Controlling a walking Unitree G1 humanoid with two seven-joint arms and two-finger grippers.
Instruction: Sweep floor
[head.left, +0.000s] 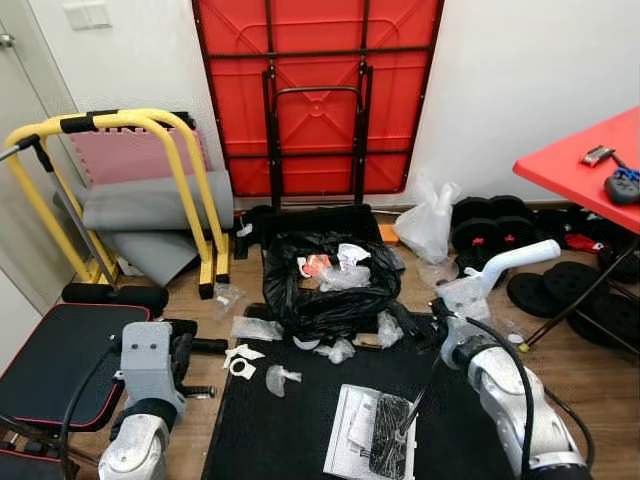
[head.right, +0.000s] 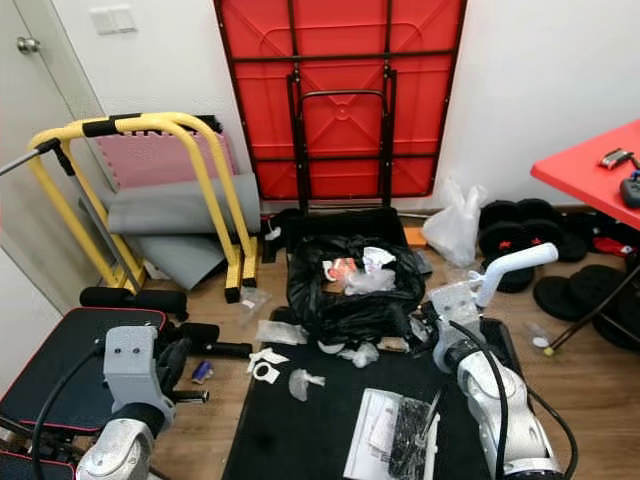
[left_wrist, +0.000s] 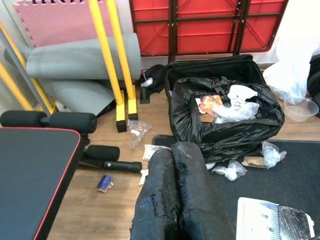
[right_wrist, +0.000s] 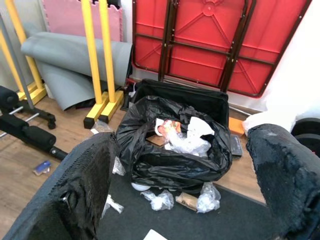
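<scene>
A black trash bag (head.left: 325, 290) stands open on the floor, stuffed with crumpled paper and plastic. Scraps of clear plastic and paper (head.left: 283, 377) lie around it on the wooden floor and on a black mat (head.left: 290, 430). A white flat pan with a black brush on it (head.left: 375, 430) lies on the mat near me. My left gripper (left_wrist: 177, 150) is shut with nothing in it, low on the left and pointing towards the bag. My right gripper (right_wrist: 182, 140) is open and faces the bag. A white handle (head.left: 520, 262) juts up beside my right wrist.
A yellow tubular frame (head.left: 190, 170) and rolled grey mat (head.left: 150, 205) stand at the left, with a black bench (head.left: 60, 360) near my left arm. A folded red table (head.left: 315, 90) leans on the wall. Weight plates (head.left: 570, 285) lie under a red table (head.left: 590, 165) at the right.
</scene>
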